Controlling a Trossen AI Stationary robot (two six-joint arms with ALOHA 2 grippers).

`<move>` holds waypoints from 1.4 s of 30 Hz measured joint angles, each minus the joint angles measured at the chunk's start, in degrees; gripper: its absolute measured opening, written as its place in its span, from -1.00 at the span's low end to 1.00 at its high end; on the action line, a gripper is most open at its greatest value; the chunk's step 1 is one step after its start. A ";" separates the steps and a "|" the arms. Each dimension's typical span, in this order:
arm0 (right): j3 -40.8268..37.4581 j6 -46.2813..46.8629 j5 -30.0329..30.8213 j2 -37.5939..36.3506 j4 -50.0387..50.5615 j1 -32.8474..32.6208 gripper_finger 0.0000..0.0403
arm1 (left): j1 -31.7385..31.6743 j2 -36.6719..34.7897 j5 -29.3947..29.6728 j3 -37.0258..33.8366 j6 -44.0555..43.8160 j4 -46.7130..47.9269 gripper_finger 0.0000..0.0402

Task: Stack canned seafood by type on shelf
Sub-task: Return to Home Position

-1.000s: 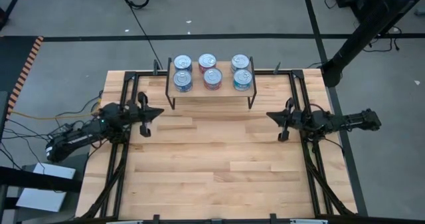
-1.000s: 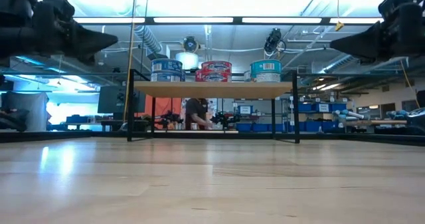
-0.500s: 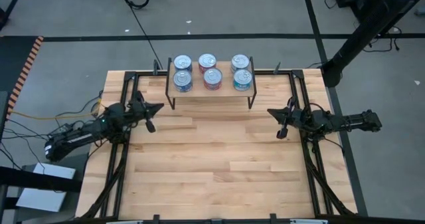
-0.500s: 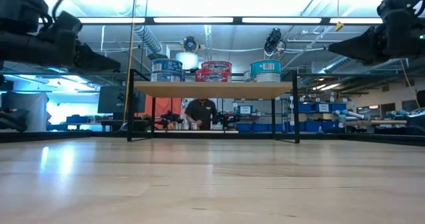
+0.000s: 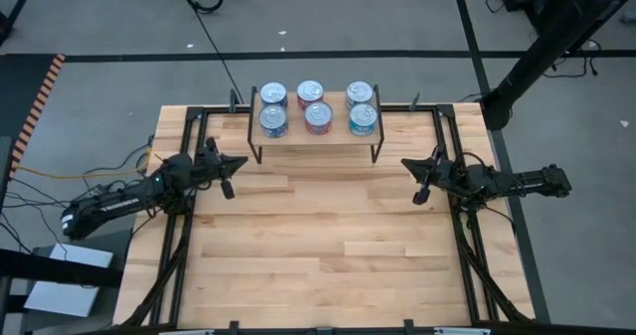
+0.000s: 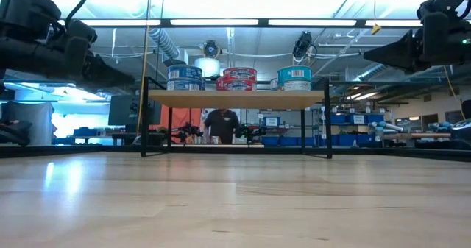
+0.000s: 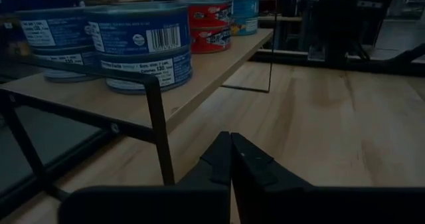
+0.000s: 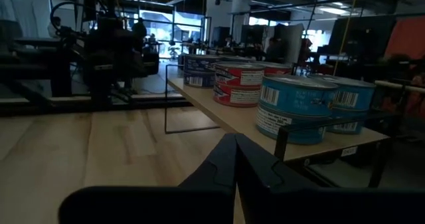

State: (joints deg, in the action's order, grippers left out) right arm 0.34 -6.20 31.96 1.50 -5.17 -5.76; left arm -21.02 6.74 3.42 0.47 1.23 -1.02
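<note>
Left gripper (image 7: 230, 143), fingers pressed together and empty, hovers near the table (image 5: 318, 246)'s left edge; it should retreat level, clear of the shelf (image 6: 235, 98)'s thin black legs. Short round tins (image 5: 318, 115) with shiny lids stand stacked on its pale plank: blue, red, teal. Right gripper (image 8: 235, 143), likewise closed and empty, hangs at the right.

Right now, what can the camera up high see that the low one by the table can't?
Only the high view shows the tins as six silver tops, two rows of three, on the shelf. Only the low view shows a person in the room behind the shelf. Both show the tins, the shelf, and the left gripper and right gripper off to its sides.
</note>
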 joint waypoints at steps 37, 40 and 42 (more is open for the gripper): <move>0.00 0.01 -0.04 0.00 -0.11 0.00 -0.90 | 0.01 0.00 0.02 -0.02 0.00 -2.47 -0.94; 0.00 0.00 -0.04 0.00 -0.11 0.00 -0.90 | 0.02 0.00 0.00 -0.02 0.00 -2.47 -0.94; 0.00 0.00 -0.04 0.00 -0.11 0.00 -0.91 | 0.00 0.00 0.00 -0.04 0.00 -2.47 -0.94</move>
State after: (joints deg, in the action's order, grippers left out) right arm 0.34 -6.20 31.92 1.50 -5.28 -5.76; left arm -21.02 6.74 3.42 0.43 1.23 -3.49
